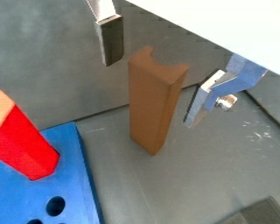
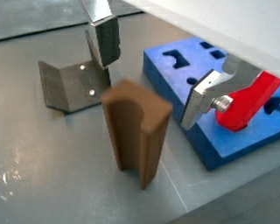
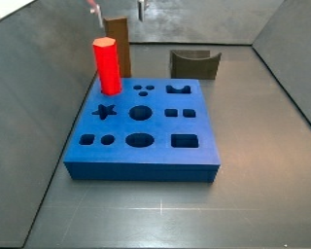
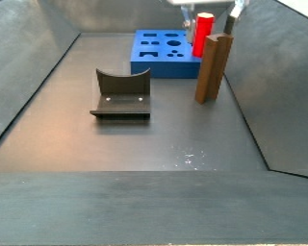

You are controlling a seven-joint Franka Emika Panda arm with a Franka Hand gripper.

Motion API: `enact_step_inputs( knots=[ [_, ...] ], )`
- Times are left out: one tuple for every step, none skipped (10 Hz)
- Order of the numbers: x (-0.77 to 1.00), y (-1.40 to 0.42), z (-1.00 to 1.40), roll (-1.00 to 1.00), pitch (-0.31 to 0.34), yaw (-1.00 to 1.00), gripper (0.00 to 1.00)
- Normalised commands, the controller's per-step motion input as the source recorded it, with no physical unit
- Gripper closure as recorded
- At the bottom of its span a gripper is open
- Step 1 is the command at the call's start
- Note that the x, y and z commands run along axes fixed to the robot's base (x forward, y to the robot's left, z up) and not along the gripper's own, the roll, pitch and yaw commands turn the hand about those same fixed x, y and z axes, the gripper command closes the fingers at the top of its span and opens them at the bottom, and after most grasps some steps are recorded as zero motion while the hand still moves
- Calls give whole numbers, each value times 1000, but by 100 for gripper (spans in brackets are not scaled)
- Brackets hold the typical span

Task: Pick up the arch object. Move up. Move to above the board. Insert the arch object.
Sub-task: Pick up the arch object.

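The arch object (image 1: 152, 101), a tall slim brown block, stands upright on the grey floor beside the board's edge. It shows in both wrist views (image 2: 136, 136) and both side views (image 3: 117, 34) (image 4: 215, 67). My gripper (image 1: 154, 86) is open and hangs over the block's top, one finger on each side, with neither pad touching it. It also shows in a wrist view (image 2: 149, 92) and faintly at the upper edge of both side views (image 3: 117, 9) (image 4: 212, 13). The blue board (image 3: 158, 156) with shaped cutouts lies flat (image 4: 154, 60) (image 2: 184, 74) (image 1: 55, 188).
A red hexagonal post (image 3: 106, 63) stands in the board's corner nearest the brown block (image 4: 203, 29) (image 1: 20, 136) (image 2: 254, 101). The dark fixture (image 4: 120, 93) (image 3: 193, 63) stands on the floor apart from the board (image 2: 70, 83). Grey walls enclose the floor.
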Motion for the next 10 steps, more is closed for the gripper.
enact_step_inputs(
  knots=[
    [-171, 169, -597, 0, -326, 186, 0],
    [-186, 66, -323, 0, -276, 183, 0],
    [0, 0, -34, -9, -13, 0, 0],
    [0, 0, 0, -6, 0, 0, 0],
    [0, 357, -46, -169, -103, 231, 0],
    [0, 0, 0, 0, 0, 0, 100],
    [0, 0, 0, 0, 0, 0, 100],
    [0, 0, 0, 0, 0, 0, 100],
    [0, 0, 0, 0, 0, 0, 100],
    [0, 0, 0, 0, 0, 0, 100]
  ],
)
